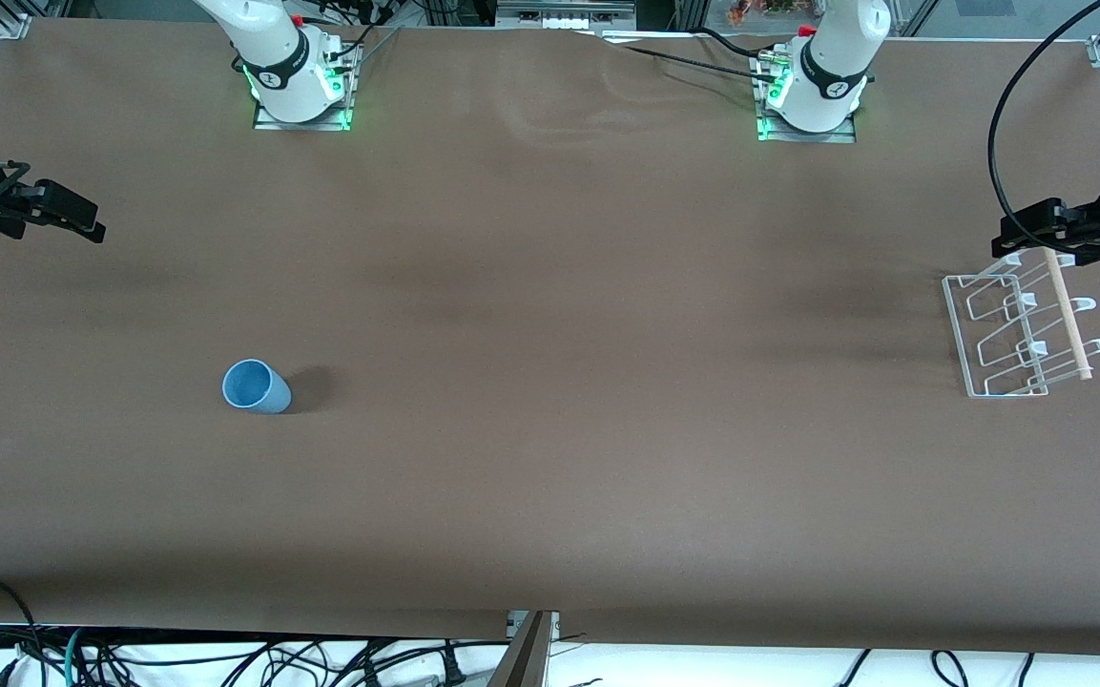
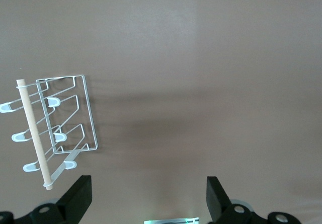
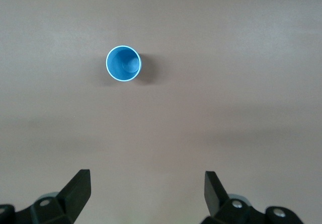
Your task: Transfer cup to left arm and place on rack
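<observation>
Cup (image 1: 256,386) upright, rack (image 1: 1022,326) near table edge

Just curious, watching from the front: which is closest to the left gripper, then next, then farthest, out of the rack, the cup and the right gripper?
From the left gripper, up at its own end of the table:
1. Rack, just beneath and beside it.
2. Cup, toward the right arm's end.
3. Right gripper, up at that end's edge.

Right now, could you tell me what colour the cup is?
Light blue; the cup shows best in the right wrist view.

Left gripper (image 2: 146,196) and right gripper (image 3: 146,194) hover, fingers spread wide.
</observation>
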### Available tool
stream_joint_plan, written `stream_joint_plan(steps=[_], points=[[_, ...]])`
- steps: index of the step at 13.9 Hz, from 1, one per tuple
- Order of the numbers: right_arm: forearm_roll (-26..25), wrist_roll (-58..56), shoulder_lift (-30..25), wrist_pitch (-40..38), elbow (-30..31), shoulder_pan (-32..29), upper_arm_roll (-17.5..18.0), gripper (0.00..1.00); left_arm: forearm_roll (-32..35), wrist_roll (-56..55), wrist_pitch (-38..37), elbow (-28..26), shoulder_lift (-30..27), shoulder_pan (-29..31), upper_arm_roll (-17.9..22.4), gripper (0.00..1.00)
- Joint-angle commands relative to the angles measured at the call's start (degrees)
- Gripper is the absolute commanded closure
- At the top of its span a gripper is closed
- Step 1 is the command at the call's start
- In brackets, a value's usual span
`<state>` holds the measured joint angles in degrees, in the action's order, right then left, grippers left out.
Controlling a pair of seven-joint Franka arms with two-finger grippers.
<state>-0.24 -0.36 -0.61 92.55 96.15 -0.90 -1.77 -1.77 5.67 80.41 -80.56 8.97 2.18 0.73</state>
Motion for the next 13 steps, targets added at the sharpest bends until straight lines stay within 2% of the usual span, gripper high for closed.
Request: stream_joint_plan(steps=[1, 7, 10, 13], points=[[0.9, 0.2, -0.9, -0.3, 0.7, -0.8, 0.3, 0.00, 2.0, -0.4, -0.8, 2.2, 1.1, -0.4, 0.1, 0.00], [0.6, -0.3, -0.9, -0.4, 0.7, -0.8, 0.4, 0.00, 2.0, -0.4, -0.8, 2.2, 1.1, -0.4, 0.1, 0.00], [1.1, -0.2, 0.0, -5.9, 0.4, -0.6, 0.5, 0.00, 2.0, -0.4, -0.8, 2.2, 1.1, -0.3, 0.1, 0.00], [1.1, -0.6, 1.1, -6.6, -0.5, -0.6, 0.6, 0.00, 2.0, -0.4, -0.8, 2.2, 1.1, -0.2, 0.1, 0.00]])
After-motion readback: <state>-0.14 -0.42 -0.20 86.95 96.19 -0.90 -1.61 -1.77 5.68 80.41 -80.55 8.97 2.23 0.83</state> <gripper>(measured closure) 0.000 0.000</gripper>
